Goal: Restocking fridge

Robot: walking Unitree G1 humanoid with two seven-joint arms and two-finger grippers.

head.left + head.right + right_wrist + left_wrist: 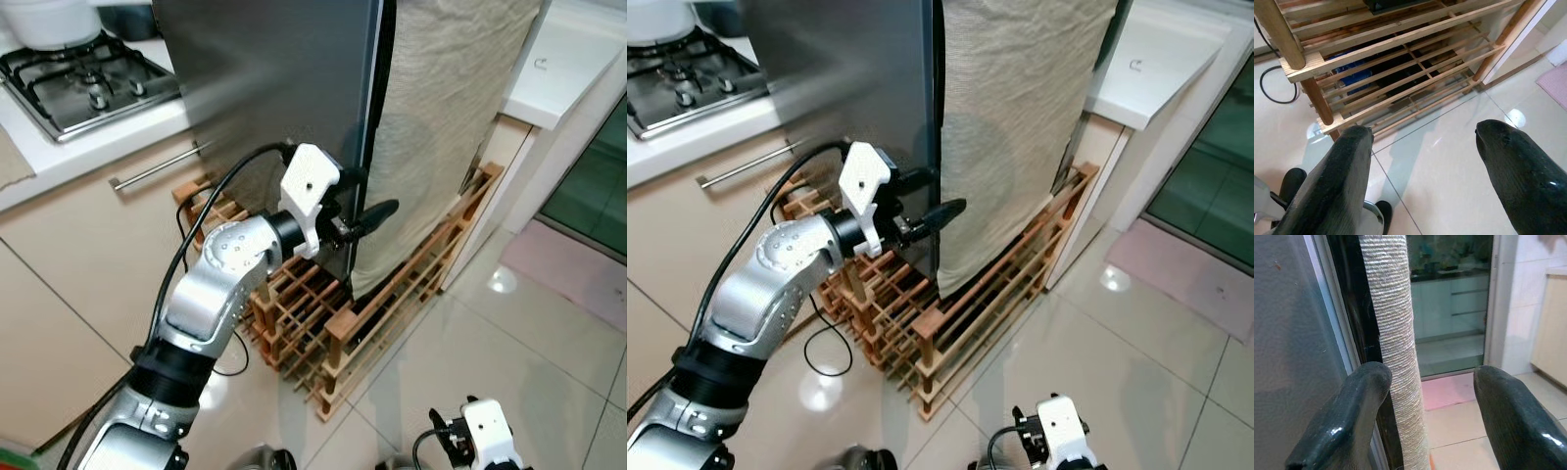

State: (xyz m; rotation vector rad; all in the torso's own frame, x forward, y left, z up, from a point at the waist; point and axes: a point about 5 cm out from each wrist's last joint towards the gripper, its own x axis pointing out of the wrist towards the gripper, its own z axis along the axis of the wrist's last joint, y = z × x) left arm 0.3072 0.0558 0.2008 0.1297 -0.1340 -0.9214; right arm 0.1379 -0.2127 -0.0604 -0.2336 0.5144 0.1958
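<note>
The tall grey fridge [274,78] stands with its door closed, and a beige woven cloth [441,117] hangs down beside the door's edge. My left gripper [377,215] is open at that edge, about halfway down the visible door. In the left wrist view the gripper [1430,382] has the cloth's edge [1393,333] and the dark door gap [1349,308] between its fingers, close to one finger [1352,411]. My right gripper [1422,137] hangs low and open over the tiled floor, holding nothing.
A slatted wooden rack [392,294] stands on the floor against the fridge's base. A gas hob [83,83] on a white counter and a cabinet with a bar handle [157,168] are at the left. A white counter [568,59] and pink mat [578,264] are at the right.
</note>
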